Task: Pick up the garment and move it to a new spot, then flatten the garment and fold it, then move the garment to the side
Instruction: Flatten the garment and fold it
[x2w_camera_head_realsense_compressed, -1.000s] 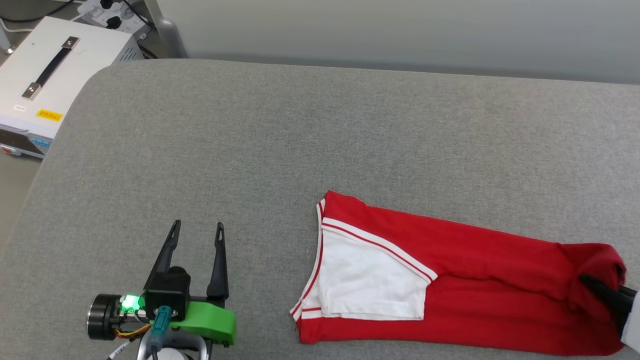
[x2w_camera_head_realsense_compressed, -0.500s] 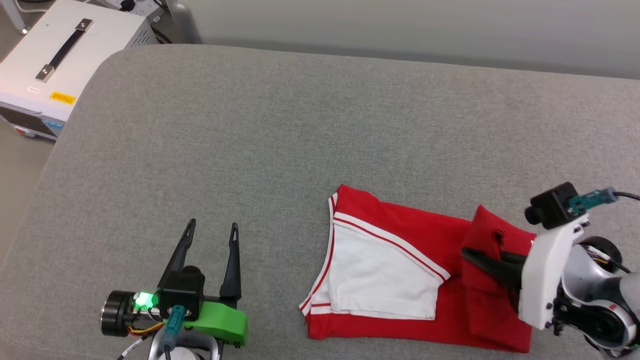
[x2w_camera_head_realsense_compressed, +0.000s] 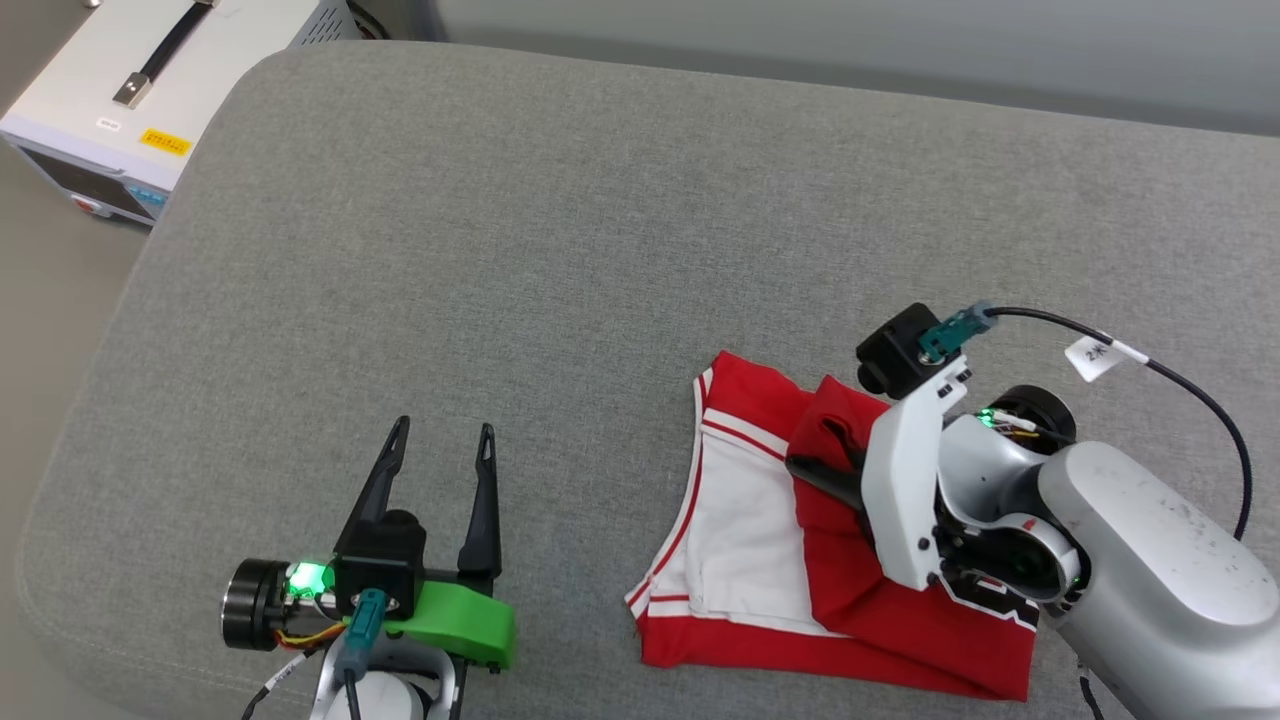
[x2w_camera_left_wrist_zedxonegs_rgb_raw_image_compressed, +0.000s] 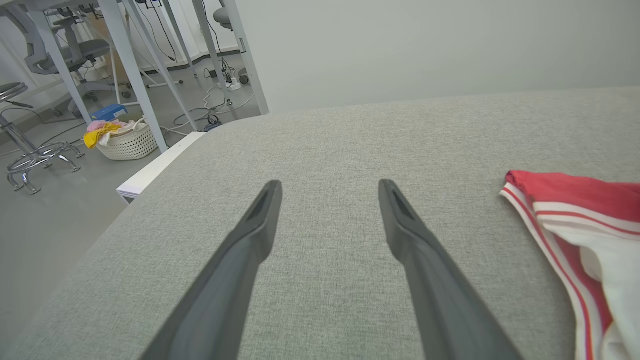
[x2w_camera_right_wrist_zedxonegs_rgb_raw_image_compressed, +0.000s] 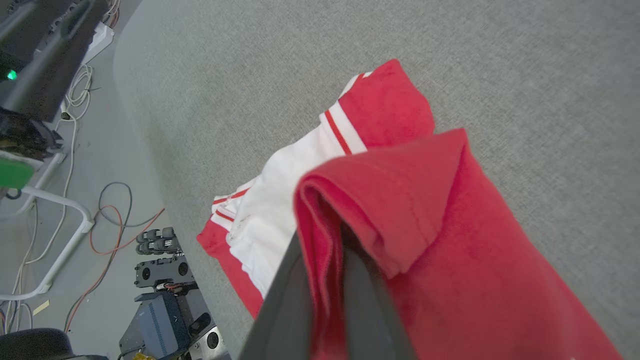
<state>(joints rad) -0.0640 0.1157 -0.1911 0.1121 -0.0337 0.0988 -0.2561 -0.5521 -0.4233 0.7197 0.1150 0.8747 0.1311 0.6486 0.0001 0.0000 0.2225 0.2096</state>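
The red garment (x2w_camera_head_realsense_compressed: 830, 630) with its white sleeve lies partly folded on the grey padded table (x2w_camera_head_realsense_compressed: 560, 250), at the front right. My right gripper (x2w_camera_head_realsense_compressed: 815, 455) is shut on the garment's red hem, holding it lifted over the white sleeve (x2w_camera_head_realsense_compressed: 745, 530). In the right wrist view the hem (x2w_camera_right_wrist_zedxonegs_rgb_raw_image_compressed: 395, 200) is bunched between my fingers (x2w_camera_right_wrist_zedxonegs_rgb_raw_image_compressed: 285, 295), above the rest of the garment. A strip of black print shows under my right wrist (x2w_camera_head_realsense_compressed: 1000, 610). My left gripper (x2w_camera_head_realsense_compressed: 440, 445) stands open over bare table to the garment's left; its view shows the garment's striped edge (x2w_camera_left_wrist_zedxonegs_rgb_raw_image_compressed: 560, 235) at the right.
A white equipment box (x2w_camera_head_realsense_compressed: 150, 90) with a black handle sits beyond the table's far left corner. The table's rounded left edge (x2w_camera_head_realsense_compressed: 60, 470) drops to the floor. A laundry basket (x2w_camera_left_wrist_zedxonegs_rgb_raw_image_compressed: 125, 140), table legs and cables stand on the floor beyond the table.
My right gripper has carried the red hem leftward across the garment, folding the long red body over onto the white sleeve. The camera has shifted. The left gripper stayed open and still.
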